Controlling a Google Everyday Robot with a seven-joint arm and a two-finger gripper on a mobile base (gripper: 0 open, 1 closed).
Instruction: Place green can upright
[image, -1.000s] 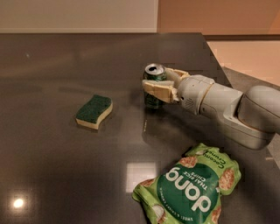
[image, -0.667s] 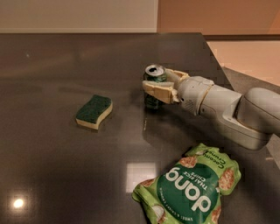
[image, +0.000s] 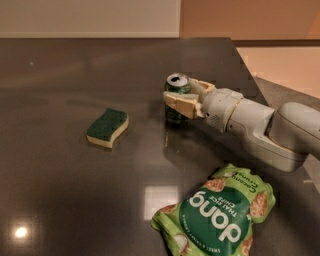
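Observation:
The green can (image: 176, 116) stands upright on the dark table (image: 75, 190), silver top with its pull-tab facing up, right of the table's middle. My gripper (image: 180, 91) reaches in from the right and its pale fingers (image: 181, 104) sit on either side of the can's upper body, opening. The near finger hides the middle of the can. The can's base rests on the tabletop.
A sponge (image: 107, 127) with a green top and yellow base lies to the left of the can. A large green "dang" chips bag (image: 218, 220) lies at the front right, below my arm (image: 260, 127). The table's right edge runs close behind the arm.

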